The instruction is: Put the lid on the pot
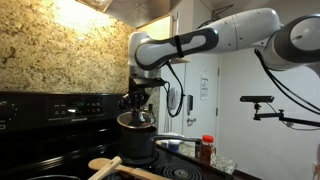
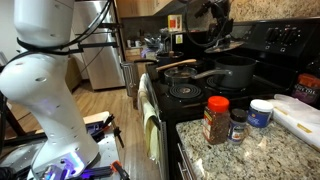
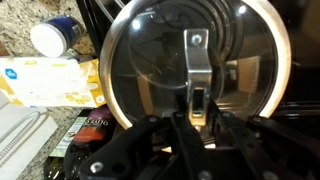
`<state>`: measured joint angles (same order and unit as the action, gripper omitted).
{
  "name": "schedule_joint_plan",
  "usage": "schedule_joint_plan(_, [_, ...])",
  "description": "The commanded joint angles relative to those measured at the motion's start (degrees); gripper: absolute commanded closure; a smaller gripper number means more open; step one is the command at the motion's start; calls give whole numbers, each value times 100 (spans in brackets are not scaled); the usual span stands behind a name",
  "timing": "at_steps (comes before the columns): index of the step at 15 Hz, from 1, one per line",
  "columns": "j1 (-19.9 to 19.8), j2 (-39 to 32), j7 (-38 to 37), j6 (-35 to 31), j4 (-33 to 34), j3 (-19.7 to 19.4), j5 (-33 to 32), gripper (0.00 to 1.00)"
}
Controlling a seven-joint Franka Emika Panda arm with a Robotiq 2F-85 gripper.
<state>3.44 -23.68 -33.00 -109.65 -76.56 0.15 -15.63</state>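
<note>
Currently the gripper [image 3: 196, 108] is closed tight on the middle of the lid [image 3: 140, 70], which hangs just beneath it, above the pot [image 2: 238, 74] lower down. Carrying step, I judge; next comes centring over the rim and lowering.

the lid [image 3: 150, 60], as you view it: round, silvery rim, glassy centre, small metal loop handle; held aloft, slightly tilted, just above the pot [image 2: 238, 73]. the pot: dark, cylindrical, upright on the stove [image 2: 190, 100], uncovered.

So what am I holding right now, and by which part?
The lid, by its centre handle; the gripper has its jaws shut on it.
</note>
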Motion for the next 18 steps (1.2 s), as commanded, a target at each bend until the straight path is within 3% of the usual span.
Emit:
schedule_joint_plan(1, [126, -301, 148, 429, 648, -172, 197, 95])
schedule_joint_plan(3, [148, -392, 155, 518, 809, -204, 244, 95])
schedule_joint_plan(4, [186, -247, 39, 252, 418, -252, 122, 95])
schedule_joint_plan(5, [199, -271, 38, 258, 445, -269, 122, 78])
schedule_joint_plan(6, [215, -286, 36, 257, 437, -291, 118, 78])
schedule_joint_plan(7, [226, -301, 34, 257, 433, -304, 115, 95])
schedule_joint_plan(18, [-247, -396, 90, 519, 954, -537, 1084, 95])
